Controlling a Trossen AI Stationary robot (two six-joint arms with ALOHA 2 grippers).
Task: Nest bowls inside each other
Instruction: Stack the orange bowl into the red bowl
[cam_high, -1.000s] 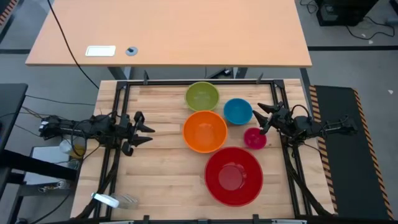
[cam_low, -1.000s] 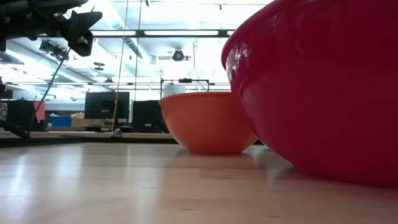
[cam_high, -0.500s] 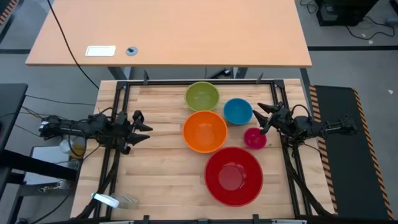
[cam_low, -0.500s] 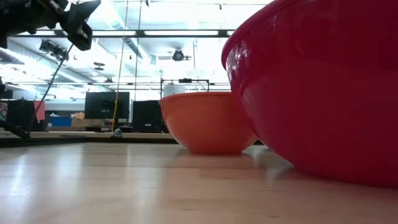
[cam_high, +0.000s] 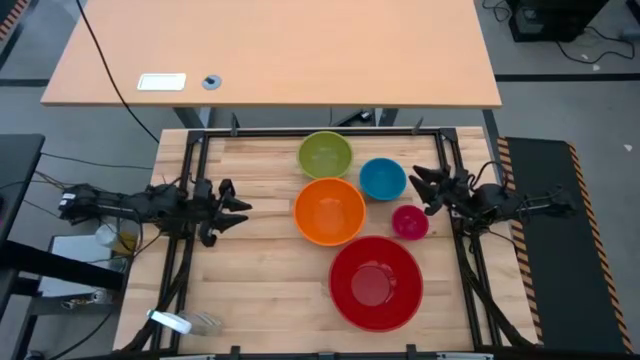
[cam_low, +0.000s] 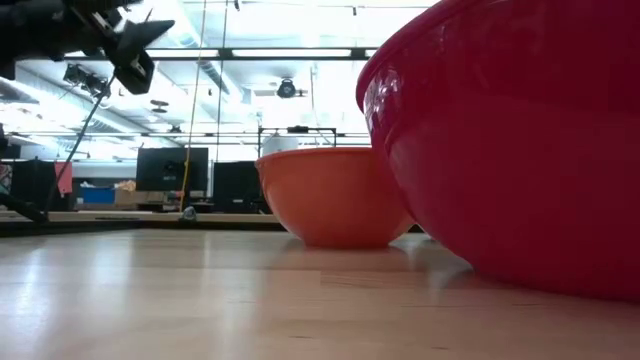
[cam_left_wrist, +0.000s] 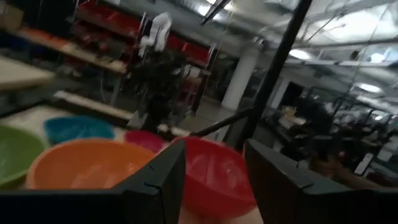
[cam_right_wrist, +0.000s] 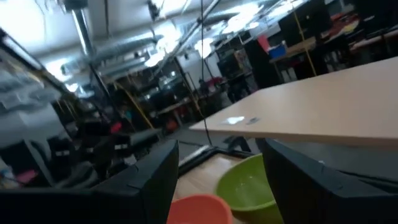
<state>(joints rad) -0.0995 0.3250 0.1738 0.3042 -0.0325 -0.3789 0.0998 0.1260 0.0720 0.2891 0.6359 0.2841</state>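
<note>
Five bowls stand upright on their bases on the wooden table, each apart from the others: lime green (cam_high: 325, 155) at the far side, blue (cam_high: 382, 179), orange (cam_high: 329, 211) in the middle, small magenta-pink (cam_high: 410, 222), and large red (cam_high: 375, 283) nearest the front. My left gripper (cam_high: 240, 210) hovers open at the table's left, pointing level toward the orange bowl (cam_left_wrist: 87, 165). My right gripper (cam_high: 421, 188) hovers open at the table's right, beside the blue and magenta-pink bowls. In its wrist view the green bowl (cam_right_wrist: 249, 183) lies ahead. Neither gripper holds anything.
A black frame (cam_high: 320, 132) runs along the table's far edge and down both sides under the arms. A light wooden desk (cam_high: 270, 50) stands beyond the far edge. A clear plastic item (cam_high: 185, 322) lies at the near left corner. Bare boards lie between my left gripper and the orange bowl.
Both grippers have rolled about the line they point along while staying where they hover. Both stay open. The bowls have not moved.
</note>
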